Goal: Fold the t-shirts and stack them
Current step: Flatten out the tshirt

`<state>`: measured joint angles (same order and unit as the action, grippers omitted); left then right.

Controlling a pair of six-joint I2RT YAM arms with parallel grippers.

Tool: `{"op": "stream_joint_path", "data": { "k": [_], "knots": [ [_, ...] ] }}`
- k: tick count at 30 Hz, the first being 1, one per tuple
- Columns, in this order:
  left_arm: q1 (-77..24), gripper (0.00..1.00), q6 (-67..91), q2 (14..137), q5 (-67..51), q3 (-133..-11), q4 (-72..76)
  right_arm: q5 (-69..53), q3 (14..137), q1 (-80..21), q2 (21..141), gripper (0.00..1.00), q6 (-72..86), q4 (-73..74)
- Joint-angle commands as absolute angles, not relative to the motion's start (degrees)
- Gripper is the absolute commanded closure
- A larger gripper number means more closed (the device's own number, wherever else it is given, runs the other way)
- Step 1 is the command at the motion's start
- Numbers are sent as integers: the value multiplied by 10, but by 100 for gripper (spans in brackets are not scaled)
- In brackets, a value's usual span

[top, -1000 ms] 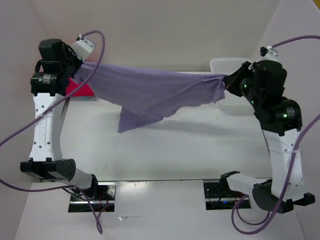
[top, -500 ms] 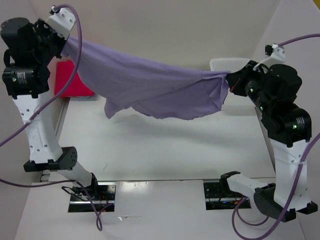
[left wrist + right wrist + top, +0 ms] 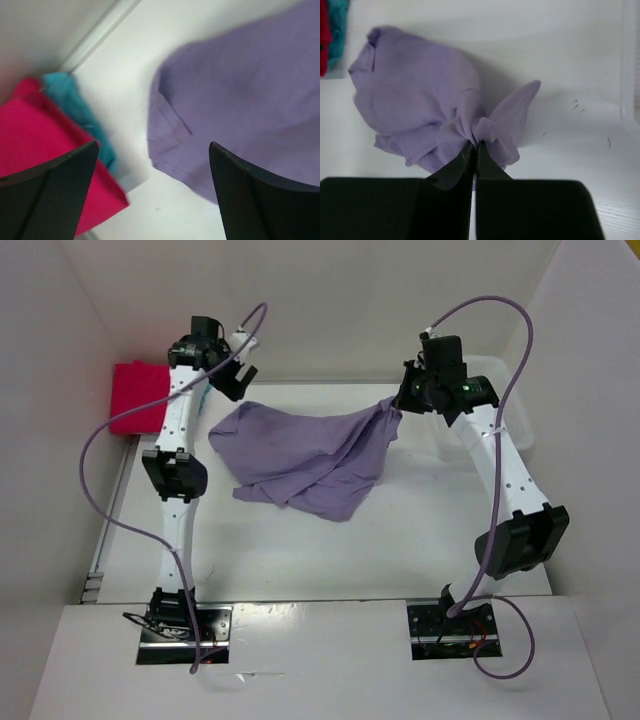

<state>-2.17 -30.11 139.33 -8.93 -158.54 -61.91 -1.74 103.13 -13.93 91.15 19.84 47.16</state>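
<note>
1. Sprawling in a rumpled heap, the lavender shirt (image 3: 300,455) is lying on the middle of the counter (image 3: 420,530), with one corner standing raised at its right side.
2. The right gripper (image 3: 398,400) is pinching that bunched corner, its jaws closed tight on the cloth.
3. The left gripper (image 3: 236,380) is hovering wide open above the shirt's left edge, holding nothing.
4. The magenta shirt (image 3: 138,410) and the turquoise shirt (image 3: 75,107) are sitting stacked at the far left, near the lavender one but apart from it.
5. The cloth is looking light, thin and limp, so it is probably sagging and creasing wherever nothing is supporting it.
6. The seamed edge showing under the left gripper is looking like the firmest place to grip, opposite the corner already held.
</note>
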Motion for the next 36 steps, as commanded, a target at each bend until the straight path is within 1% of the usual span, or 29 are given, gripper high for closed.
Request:
{"op": "stream_joint_path", "data": {
  "k": [1, 3, 4, 5, 6, 7, 8, 9, 10, 11, 12, 13, 14, 15, 18, 20, 22, 23, 25, 28, 29, 30, 32, 33, 36],
  "knots": [
    [-33, 2, -285, 1429, -106, -1744, -731, 5, 1013, -136, 900, 100, 192, 432],
    [-39, 0, -300, 1400, -162, -1747, -747, 11, 985, -131, 893, 100, 199, 418],
    [-39, 0, -300, 1379, -182, -1719, -747, 11, 975, -125, 893, 100, 199, 418],
    [-56, 0, -351, 1353, -223, -1674, -747, 11, 958, -125, 888, 100, 199, 411],
    [-71, 0, -388, 1289, -231, -1619, -747, 5, 952, -125, 888, 100, 204, 411],
    [-90, 0, -422, 1255, -231, -1487, -737, 5, 946, -125, 880, 100, 204, 405],
    [-139, 0, -474, 1175, -231, -1405, -724, 5, 933, -125, 880, 100, 211, 405],
    [-168, 0, -490, 1126, -220, -1312, -698, 0, 927, -125, 872, 100, 211, 405],
    [-198, 0, -506, 1073, -209, -1212, -614, 0, 920, -125, 859, 100, 218, 400],
    [-230, 0, -545, 978, -195, -1037, -573, 0, 907, -125, 851, 100, 218, 400],
    [-292, 0, -561, 954, -165, -988, -551, 0, 900, -125, 843, 100, 223, 400],
    [-312, 0, -554, 954, -150, -966, -551, -6, 884, -125, 825, 100, 223, 395],
    [-322, 0, -509, 954, -144, -928, -542, -14, 877, -125, 818, 100, 223, 395],
    [-322, 0, -490, 943, -144, -898, -491, -19, 870, -125, 812, 100, 229, 395],
    [-342, 0, -428, 922, -128, -811, -401, -25, 839, -125, 796, 100, 242, 388],
    [-357, 0, -415, 907, -127, -748, -360, -31, 818, -125, 781, 100, 248, 382],
    [-383, 0, -409, 912, -82, -689, -322, -31, 801, -125, 764, 100, 253, 376],
    [-388, 0, -409, 918, -62, -671, -278, -31, 801, -125, 764, 100, 253, 376],
    [-388, 2, -403, 941, -21, -651, -247, -31, 795, -125, 758, 100, 259, 376],
    [-388, 11, -398, 962, -7, -651, -221, -31, 789, -125, 752, 100, 265, 376],
    [-388, 24, -393, 962, 3, -651, -207, -31, 789, -125, 747, 100, 265, 376],
    [-388, 33, -393, 971, 4, -651, -207, -31, 789, -125, 747, 100, 265, 376],
    [-388, 44, -393, 979, 10, -651, -201, -31, 789, -125, 747, 100, 265, 376],
    [-388, 46, -393, 984, 10, -651, -201, -31, 789, -125, 747, 100, 265, 376],
    [-388, 46, -398, 990, 16, -640, -201, -31, 789, -125, 747, 100, 265, 381]
  ]
}}
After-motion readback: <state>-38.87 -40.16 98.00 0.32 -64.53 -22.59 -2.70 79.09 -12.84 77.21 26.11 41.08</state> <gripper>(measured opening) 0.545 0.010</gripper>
